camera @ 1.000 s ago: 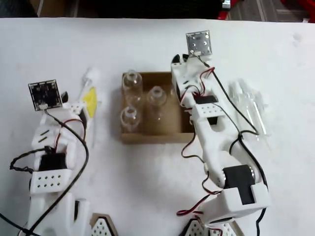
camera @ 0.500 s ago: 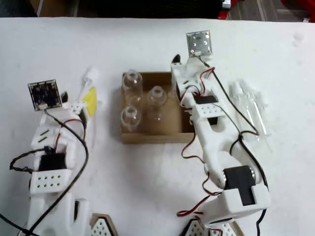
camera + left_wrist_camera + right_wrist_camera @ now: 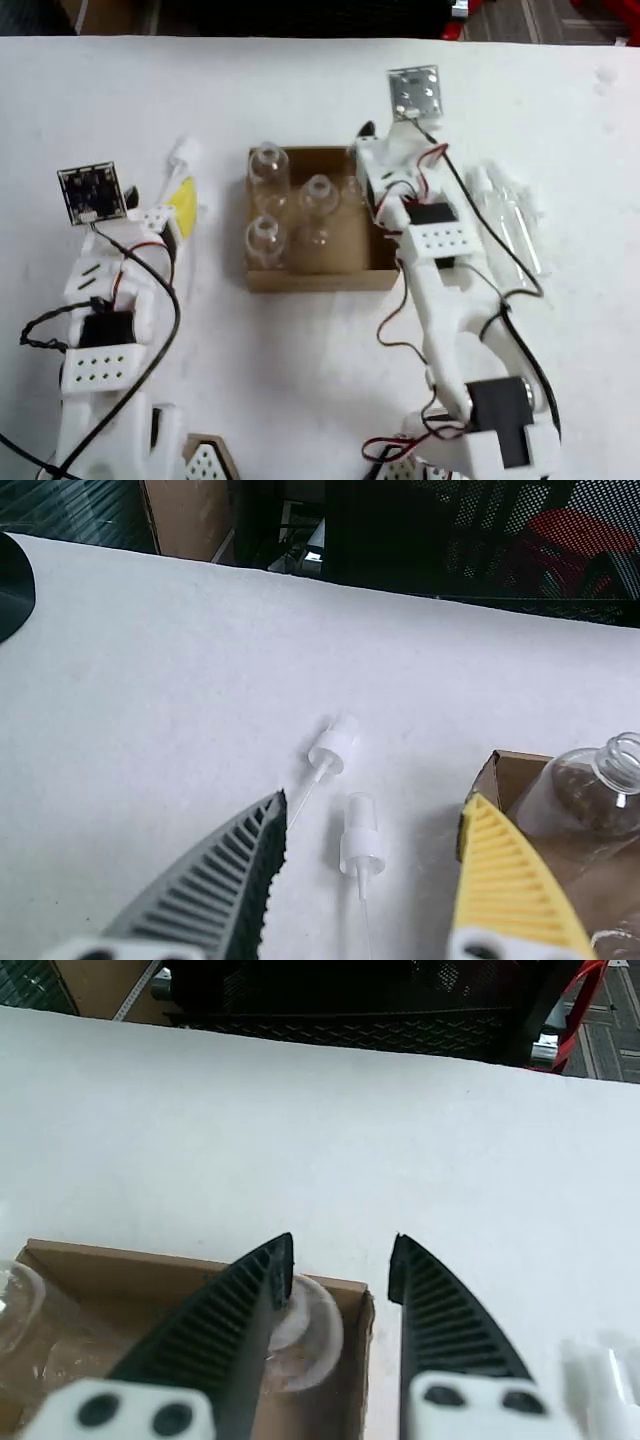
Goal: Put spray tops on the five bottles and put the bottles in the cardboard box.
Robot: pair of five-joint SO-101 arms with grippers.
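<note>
1. Box (image 3: 318,281) on desk (image 3: 300,90): 4 clear, topless bottles (image 3: 318,196) upright inside.
2. Right gripper (image 3: 342,1244) apart over corner bottle (image 3: 305,1332) in box.
3. Left gripper (image 3: 377,802) apart over 2 white spray tops (image 3: 361,832) on desk.
4. 5th bottle (image 3: 510,218), clear, lies beside right arm (image 3: 440,290).

The right arm (image 3: 432,250) covered the right side of the cardboard box (image 3: 300,278), and a dark finger (image 3: 215,1345) hid part of the bottle (image 3: 310,1335) in its far right corner. The clear pieces (image 3: 512,222) lying right of that arm were too blurred to tell apart.
</note>
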